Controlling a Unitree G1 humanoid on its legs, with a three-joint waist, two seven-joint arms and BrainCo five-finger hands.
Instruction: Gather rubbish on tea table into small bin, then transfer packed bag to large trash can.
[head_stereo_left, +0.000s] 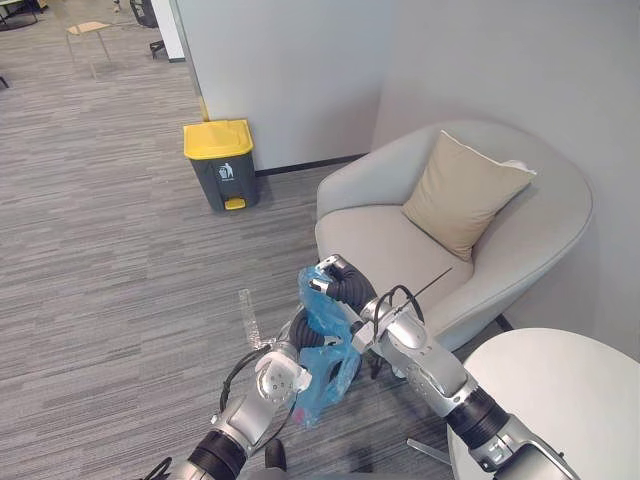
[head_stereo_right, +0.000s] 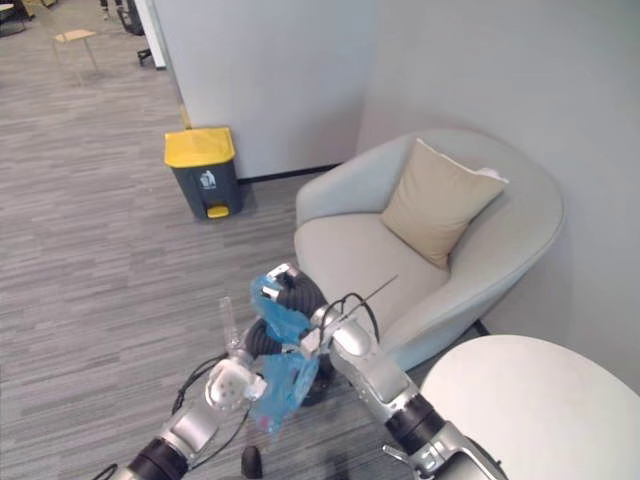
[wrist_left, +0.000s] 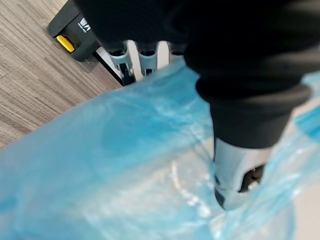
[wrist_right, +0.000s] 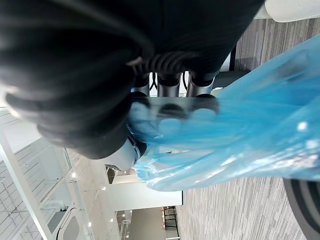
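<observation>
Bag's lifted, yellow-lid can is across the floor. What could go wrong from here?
The blue bag hangs from thin film bunched in the right hand; it may slip or tear while walking. The trash can has its yellow lid shut, and the left hand is at the bag, so opening it looks awkward. The armchair sits close; the bag might snag.

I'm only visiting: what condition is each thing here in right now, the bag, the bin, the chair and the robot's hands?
Blue bag: held up in the air, hanging loose.
Right hand: shut on the bag's top.
Left hand: against the bag, grip unclear.
Trash can: upright, yellow lid closed.
Cushion: propped upright against the back of the armchair.
</observation>
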